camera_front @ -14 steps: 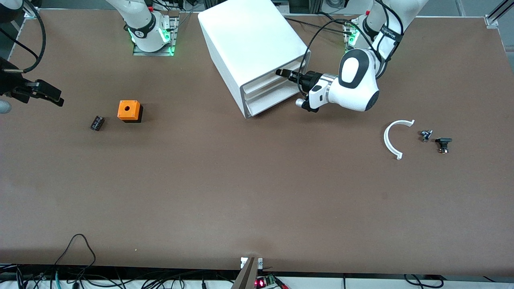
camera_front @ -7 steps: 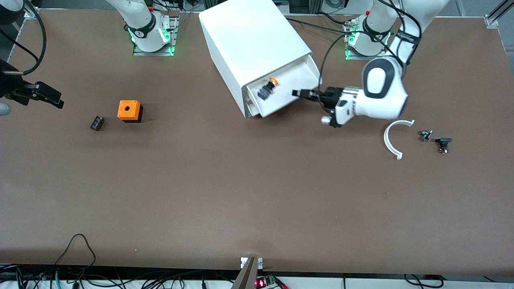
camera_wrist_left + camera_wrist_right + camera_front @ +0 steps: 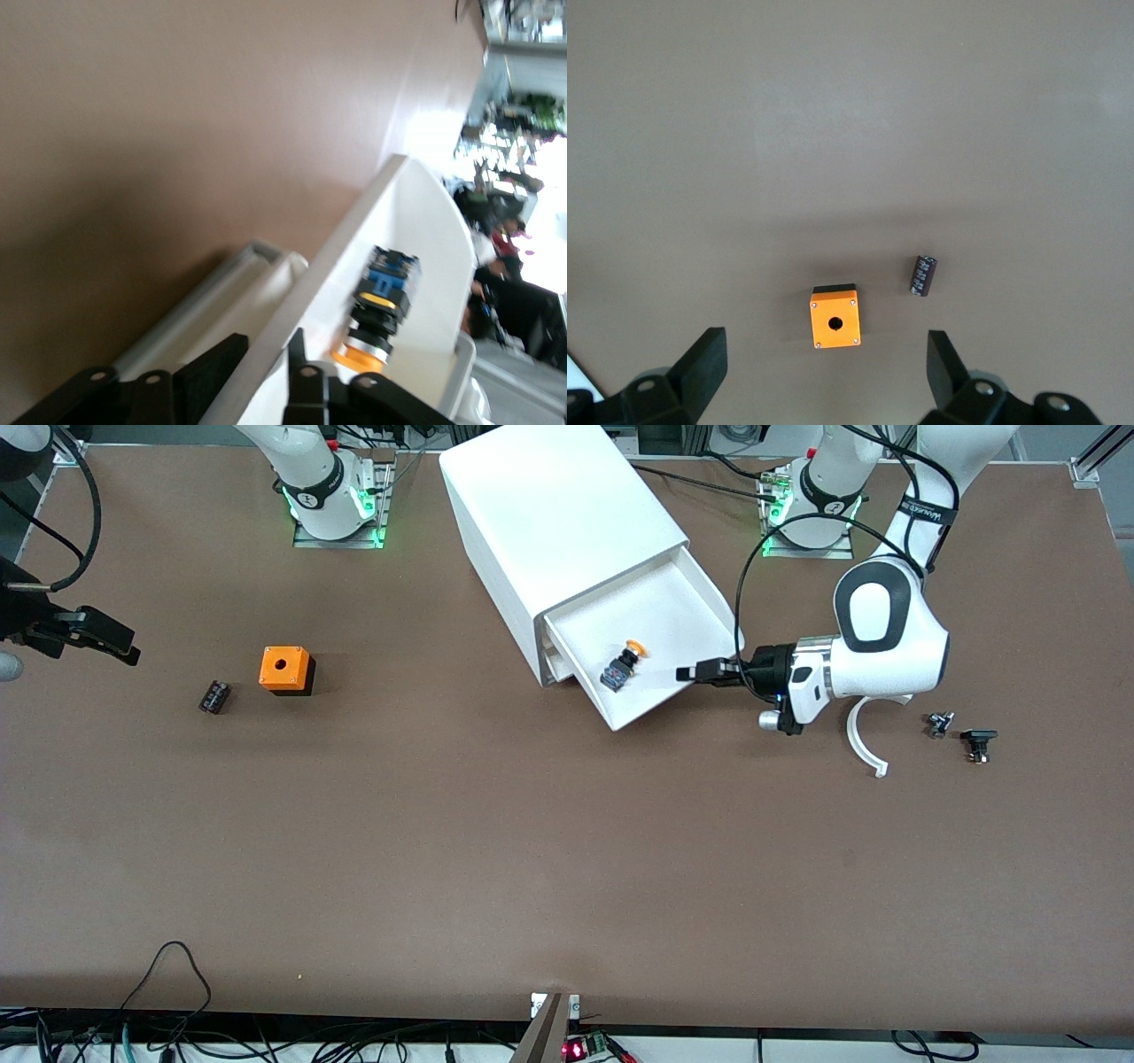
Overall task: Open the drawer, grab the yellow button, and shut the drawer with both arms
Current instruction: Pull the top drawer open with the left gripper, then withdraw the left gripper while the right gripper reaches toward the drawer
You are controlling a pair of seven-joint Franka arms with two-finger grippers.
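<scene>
The drawer (image 3: 700, 589), the higher front of the white cabinet (image 3: 549, 505), stands pulled far out. The button (image 3: 622, 666) lies on its side on the drawer's floor, orange cap toward one side wall. My left gripper (image 3: 687, 674) is at the drawer's front wall, its fingers closed over that wall, one inside and one outside. The left wrist view shows the gripper (image 3: 266, 345), the drawer wall (image 3: 416, 204) and the button (image 3: 379, 305). My right gripper (image 3: 120, 646) waits wide open and empty in the air at the right arm's end of the table, also in its wrist view (image 3: 824, 350).
An orange cube with a hole (image 3: 285, 669) and a small black ribbed block (image 3: 214, 695) lie below the right gripper. A white curved piece (image 3: 864, 744) and two small dark parts (image 3: 939, 724) (image 3: 978, 742) lie beside the left arm. The lower drawer front (image 3: 221, 292) is shut.
The drawer has slid from shut to far out, drawn by my left gripper, which moved away from the cabinet. The button has come into view. The right arm has hardly moved.
</scene>
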